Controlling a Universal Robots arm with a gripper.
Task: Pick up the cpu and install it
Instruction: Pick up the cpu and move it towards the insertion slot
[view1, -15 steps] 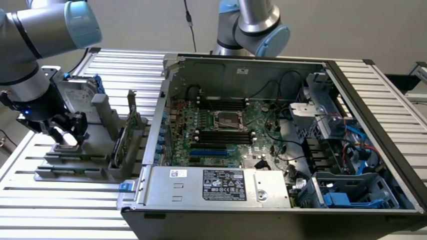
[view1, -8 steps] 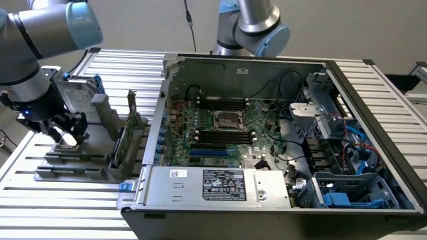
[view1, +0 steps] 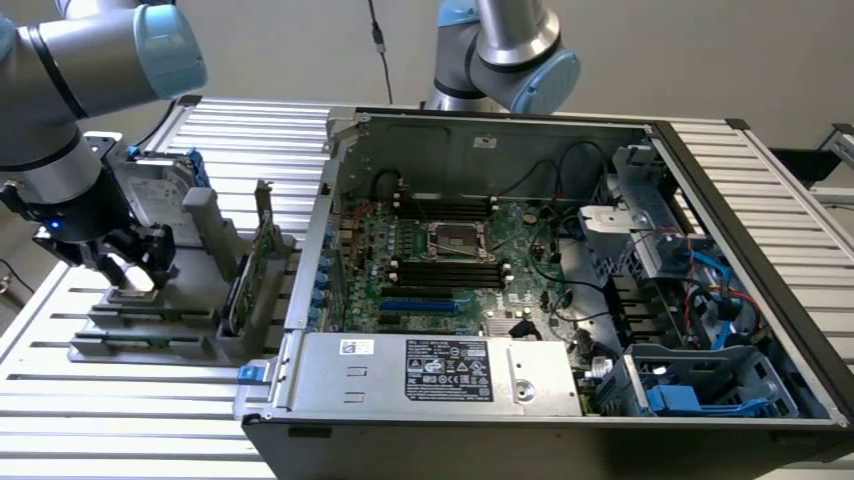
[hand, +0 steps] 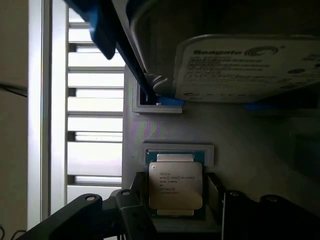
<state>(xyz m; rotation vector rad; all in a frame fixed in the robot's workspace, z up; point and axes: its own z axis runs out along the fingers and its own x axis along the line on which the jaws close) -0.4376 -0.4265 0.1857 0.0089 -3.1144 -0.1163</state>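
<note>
- Grey plastic fixture (view1: 160, 325) sits on the slatted table (view1: 80, 400) at nine o'clock in the exterior view. My gripper (view1: 134, 262) hangs straight over it, pointing down.
- Same view: a pale glint between the jaws is, I judge, the cpu (view1: 131, 272), lying flat in the fixture. The socket (view1: 451, 238) inside the open computer case (view1: 400, 385) lies well apart, toward three o'clock from the gripper.
- Wrist view: the cpu (hand: 175, 185) rests silver face up in a shallow pocket of the fixture (hand: 240, 150), directly under the gripper (hand: 176, 200) and centred in it.
- Fingers (hand: 132, 215) stand spread, one on each side of the chip, just beside its edges; I see no pinch on it.
- Near square, the chip lies with its edges squared to the fingers, so I judge no twist is called for.
- Just beyond the pocket stands the hard drive (hand: 245, 65) on its blue rails.
</note>
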